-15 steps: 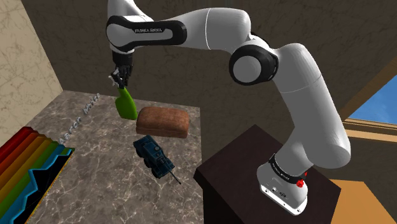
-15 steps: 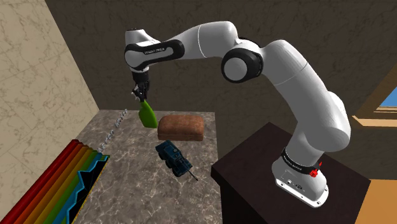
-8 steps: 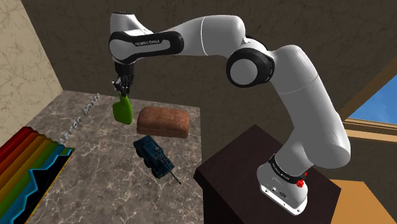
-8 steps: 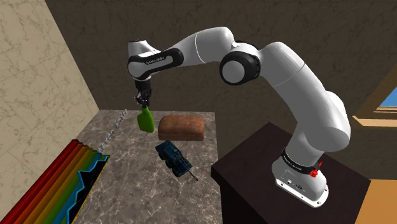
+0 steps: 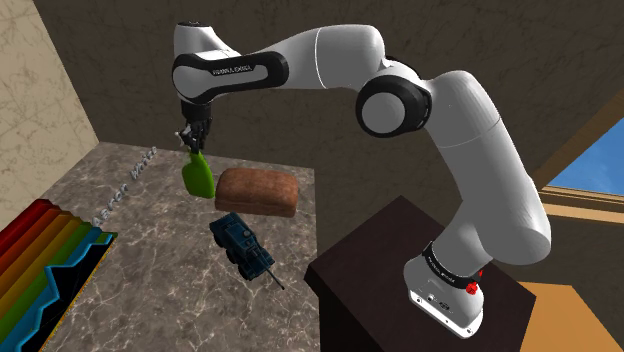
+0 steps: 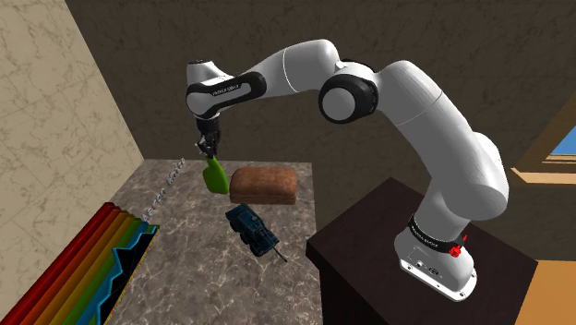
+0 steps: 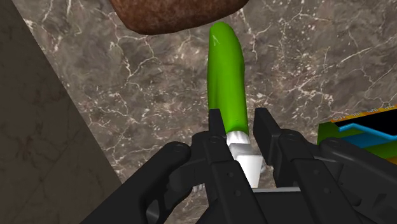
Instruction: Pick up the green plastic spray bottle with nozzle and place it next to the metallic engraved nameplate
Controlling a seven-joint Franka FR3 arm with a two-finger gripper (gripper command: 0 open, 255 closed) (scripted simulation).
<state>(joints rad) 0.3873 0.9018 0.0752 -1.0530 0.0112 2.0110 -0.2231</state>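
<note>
The green spray bottle (image 5: 197, 177) hangs in the air by its white nozzle end, body pointing down at the marble table (image 5: 170, 280). My gripper (image 5: 193, 140) is shut on its neck. In the wrist view the black fingers (image 7: 216, 127) clasp the white nozzle and the green bottle (image 7: 227, 76) stretches away from my gripper (image 7: 238, 124). The second exterior view has the bottle (image 6: 215, 174) under the gripper (image 6: 206, 148), close to a brown block. The thin grey nameplate (image 5: 122, 187) lies flat toward the shoulder view's left, also seen as the nameplate (image 6: 162, 186) near the wall.
A brown loaf-shaped block (image 5: 257, 192) lies just beside the bottle, and a dark blue toy tank (image 5: 242, 243) sits nearer the stand (image 5: 400, 270). A rainbow-striped object (image 5: 40, 260) covers the table's left front corner. Walls close the table's left and far sides.
The gripper has come down a little with the bottle in it, and the hanging bottle has swung slightly under the fingers. Nothing on the table has moved.
</note>
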